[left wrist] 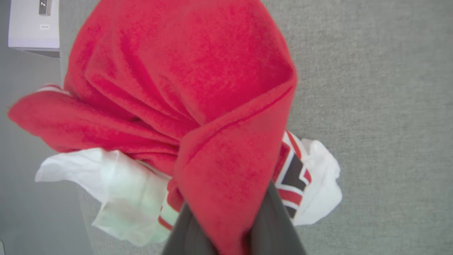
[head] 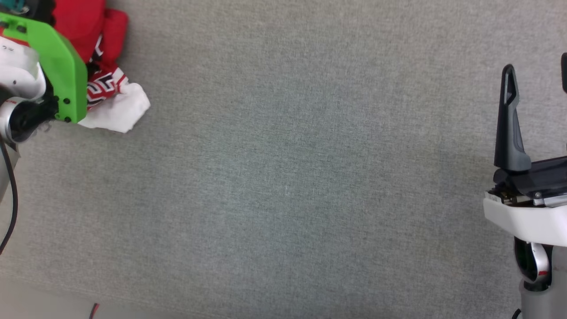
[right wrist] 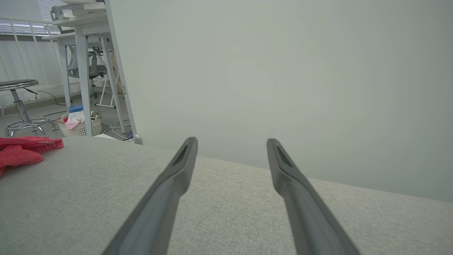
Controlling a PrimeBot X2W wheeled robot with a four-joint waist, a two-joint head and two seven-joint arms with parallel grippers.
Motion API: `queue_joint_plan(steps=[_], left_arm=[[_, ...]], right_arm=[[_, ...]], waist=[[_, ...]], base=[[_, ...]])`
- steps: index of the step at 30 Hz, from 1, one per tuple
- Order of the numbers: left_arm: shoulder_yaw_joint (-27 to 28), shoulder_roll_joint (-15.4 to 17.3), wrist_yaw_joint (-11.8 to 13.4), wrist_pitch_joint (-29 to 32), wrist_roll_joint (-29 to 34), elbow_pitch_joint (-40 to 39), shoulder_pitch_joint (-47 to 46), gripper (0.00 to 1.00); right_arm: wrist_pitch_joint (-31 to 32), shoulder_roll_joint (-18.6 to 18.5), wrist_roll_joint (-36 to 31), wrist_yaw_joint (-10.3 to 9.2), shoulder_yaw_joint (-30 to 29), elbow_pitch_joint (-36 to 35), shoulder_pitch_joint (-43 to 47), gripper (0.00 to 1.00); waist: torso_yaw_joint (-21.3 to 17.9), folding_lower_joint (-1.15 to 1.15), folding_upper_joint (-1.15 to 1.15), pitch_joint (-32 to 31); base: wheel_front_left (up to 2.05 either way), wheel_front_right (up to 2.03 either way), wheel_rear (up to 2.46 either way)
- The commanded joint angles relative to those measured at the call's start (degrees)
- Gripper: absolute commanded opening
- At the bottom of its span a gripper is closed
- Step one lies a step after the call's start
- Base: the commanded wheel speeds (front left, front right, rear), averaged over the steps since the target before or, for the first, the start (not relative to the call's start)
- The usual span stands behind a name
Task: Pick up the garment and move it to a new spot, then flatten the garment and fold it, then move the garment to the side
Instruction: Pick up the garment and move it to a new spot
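The garment point(head: 110, 88) lies bunched at the table's far left, red with a white sleeve and striped trim showing. In the left wrist view the garment point(left wrist: 184, 88) is a crumpled red mound, with white sleeves poking out on both sides. My left gripper point(left wrist: 230, 226) is shut on a red fold of it, and its dark fingers point(left wrist: 276, 226) sit close on either side of the cloth. From the head, a green wrist housing point(head: 57, 66) hides those fingers. My right gripper point(right wrist: 231, 141) stands open and empty over the table's right side, far from the garment point(right wrist: 24, 150).
Grey fabric covers the table point(head: 283, 177), whose front edge runs along the lower left. A pale wall panel point(right wrist: 283, 71) stands behind the far edge. A stool point(right wrist: 21, 106), a basket point(right wrist: 79, 124) and desks stand on the floor beyond. A white box point(left wrist: 33, 24) sits off the table.
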Motion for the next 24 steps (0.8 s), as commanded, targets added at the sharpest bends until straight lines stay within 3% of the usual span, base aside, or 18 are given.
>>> queue_joint_plan(steps=[1, 12, 24], left_arm=[[-1.0, 0.7, -0.2, -1.3, 0.5, -1.8, -2.0, 0.0], [-10.9, 2.0, -0.2, -6.5, 2.2, -13.3, -9.9, 0.0], [-24.0, -5.5, -0.2, -8.9, 2.5, -20.2, -19.1, 0.0]], right_arm=[[-0.5, 0.3, 0.3, -0.03, -0.1, 0.4, 0.8, 1.0], [-0.5, 2.5, 1.5, -0.03, -0.7, 1.7, 2.9, 1.0], [-0.5, 3.1, 5.9, -0.03, -2.2, 2.4, 3.0, 1.0]], waist=[[0.6, 0.0, 0.0, -3.7], [-1.0, 0.0, 0.0, -10.7], [-10.1, 0.0, 0.0, -11.7]], base=[[0.0, 0.0, 0.0], [0.0, 0.0, 0.0], [0.0, 0.0, 0.0]])
